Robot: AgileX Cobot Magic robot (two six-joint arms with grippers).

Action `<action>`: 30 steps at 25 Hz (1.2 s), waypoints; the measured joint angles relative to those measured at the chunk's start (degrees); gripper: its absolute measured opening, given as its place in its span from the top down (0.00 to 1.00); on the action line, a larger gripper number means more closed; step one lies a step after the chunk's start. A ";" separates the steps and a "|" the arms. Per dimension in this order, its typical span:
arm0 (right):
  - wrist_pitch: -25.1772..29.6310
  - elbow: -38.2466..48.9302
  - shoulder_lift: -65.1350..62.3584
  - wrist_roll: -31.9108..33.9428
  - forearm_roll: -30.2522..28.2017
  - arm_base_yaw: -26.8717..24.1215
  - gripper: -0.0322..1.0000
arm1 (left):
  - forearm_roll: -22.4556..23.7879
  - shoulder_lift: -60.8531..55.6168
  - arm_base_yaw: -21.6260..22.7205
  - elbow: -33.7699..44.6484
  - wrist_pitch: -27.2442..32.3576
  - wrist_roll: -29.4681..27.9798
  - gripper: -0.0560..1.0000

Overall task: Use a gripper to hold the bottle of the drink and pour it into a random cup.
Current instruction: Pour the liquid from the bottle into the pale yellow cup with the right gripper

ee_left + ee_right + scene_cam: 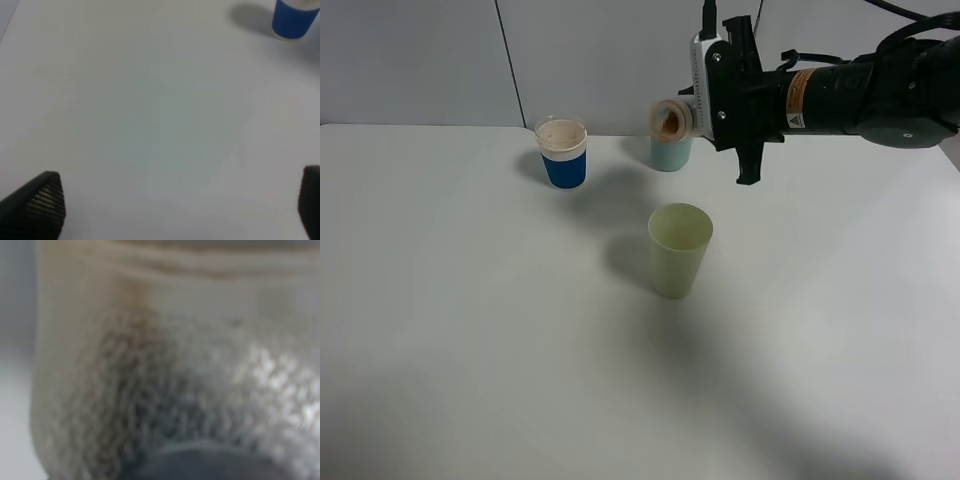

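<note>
Three cups stand on one bench [460, 340]: one blue cup with a white rim [563, 160] near the far edge, one teal cup [670, 155] also near the far edge, and one pale yellowish-green cup [680, 250] nearer the middle. One bottle [671, 119], clear and capless, is present. Two hands are counted: one right hand [725, 100] in the high view, and one left hand [177, 205], of which two fingertips [42, 205] show in its wrist view. One arm [890, 90] bears one orange-white sticker [802, 98].
</note>
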 joint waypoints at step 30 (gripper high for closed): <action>2.53 -0.02 3.39 -15.40 -5.81 -0.05 0.62 | 0.00 0.00 0.00 0.00 0.00 0.00 0.07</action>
